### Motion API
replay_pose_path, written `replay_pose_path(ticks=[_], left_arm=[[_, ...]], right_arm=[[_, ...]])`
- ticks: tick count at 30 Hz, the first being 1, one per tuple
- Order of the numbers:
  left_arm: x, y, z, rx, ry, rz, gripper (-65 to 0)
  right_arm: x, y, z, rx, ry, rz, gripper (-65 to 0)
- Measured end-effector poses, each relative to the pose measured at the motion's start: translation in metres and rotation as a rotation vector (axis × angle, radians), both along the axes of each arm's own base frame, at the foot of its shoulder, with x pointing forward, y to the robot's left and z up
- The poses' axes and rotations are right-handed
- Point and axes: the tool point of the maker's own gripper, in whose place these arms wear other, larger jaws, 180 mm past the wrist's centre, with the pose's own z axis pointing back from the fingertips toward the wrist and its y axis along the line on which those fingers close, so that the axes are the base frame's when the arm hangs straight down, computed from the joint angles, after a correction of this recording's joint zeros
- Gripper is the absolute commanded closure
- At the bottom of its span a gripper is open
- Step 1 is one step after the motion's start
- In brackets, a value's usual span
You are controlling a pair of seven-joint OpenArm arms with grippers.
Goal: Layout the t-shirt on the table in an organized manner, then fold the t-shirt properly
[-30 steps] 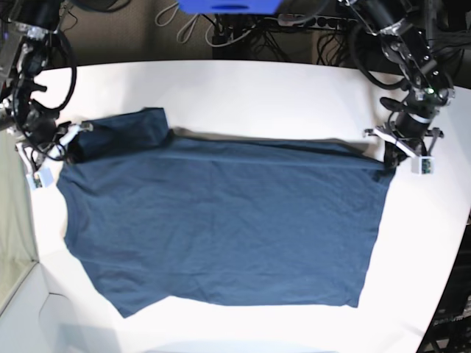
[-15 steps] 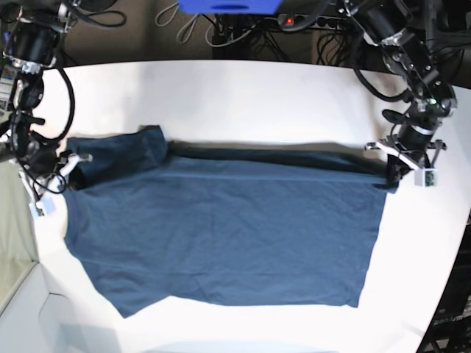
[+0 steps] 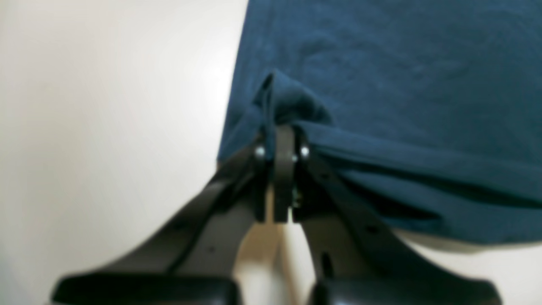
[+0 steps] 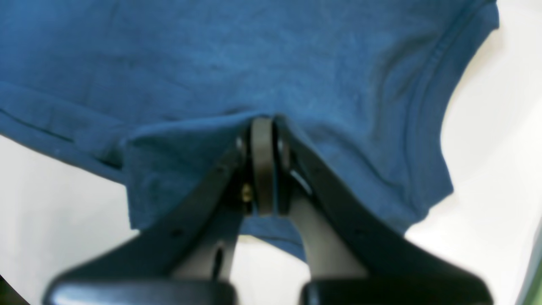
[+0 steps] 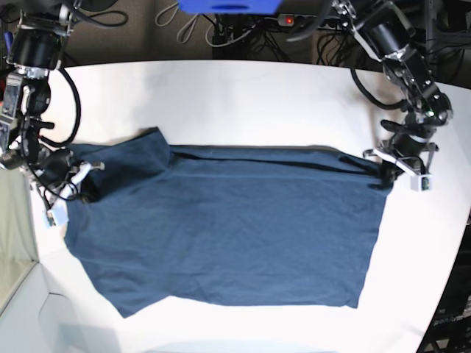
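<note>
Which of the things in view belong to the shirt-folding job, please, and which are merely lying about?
Belonging to the job:
- t-shirt
- table
- left end effector, shut on the t-shirt
- right end effector, shut on the t-shirt

Lying about:
- cables beyond the table
- power strip beyond the table

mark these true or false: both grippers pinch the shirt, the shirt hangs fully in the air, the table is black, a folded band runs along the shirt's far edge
1. Both grippers are shut on the dark navy-blue soft fabric t-shirt. True: the left gripper and the right gripper each clamp a bunch of cloth.
2. The t-shirt hangs fully in the air. False: most of it lies spread on the table.
3. The table is black. False: the large smooth tabletop is white.
4. A folded band runs along the t-shirt's far edge. True: in the base view a darker strip stretches between the two grippers.
</note>
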Motion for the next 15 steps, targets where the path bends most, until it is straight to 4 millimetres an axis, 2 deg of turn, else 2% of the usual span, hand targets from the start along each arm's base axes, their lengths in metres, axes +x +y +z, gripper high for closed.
replay_pose_path(ticks=[6, 11, 15], left_arm=[[0.002, 0.008, 0.005, 0.012, -0.009, 0.000, -0.1], [0.012, 0.006, 0.013, 0.012, -0.038, -0.002, -0.1], [0.009, 0.006, 0.009, 0.012, -0.025, -0.003, -0.1]], right_arm=[[0.016, -0.016, 0.004, 0.002, -0.004, -0.032, 0.0], [0.014, -0.022, -0.010, 0.018, 0.044, -0.049, 0.0], [0.015, -0.023, -0.010, 0.019, 0.041, -0.052, 0.0]])
